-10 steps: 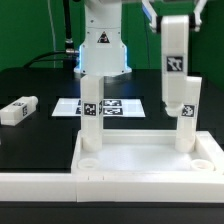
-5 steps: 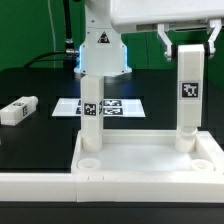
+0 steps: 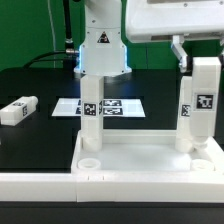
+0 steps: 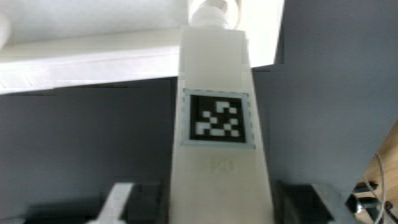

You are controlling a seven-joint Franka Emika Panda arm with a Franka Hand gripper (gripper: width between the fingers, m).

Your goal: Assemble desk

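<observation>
Desk assembly, 1 arm. In the exterior view the gripper [image 3: 202, 58] hangs at the upper right with its jaws closed on the top of an upright held leg [image 3: 205, 110], tag facing the camera. The wrist view shows the same held leg [image 4: 217, 110] running down the middle of the picture, with the 2 fingers [image 4: 121, 203] narrowly spread, 1 against each side of it. The leg's lower end is above the near corner socket [image 3: 203, 160] on the exterior view's right. It does not touch the socket yet.

The slab [image 3: 140, 158] lies flat on the black table [image 3: 40, 135], rim upward. 2 legs stand upright in its far corners: the far-left leg [image 3: 90, 110], and the far-right leg [image 3: 185, 118], just behind the held one. The near-left socket [image 3: 88, 160] holds nothing. 1 loose leg [image 3: 18, 110] lies on its side, well apart at the exterior view's left. The marker board [image 3: 120, 105] lies behind the slab.
</observation>
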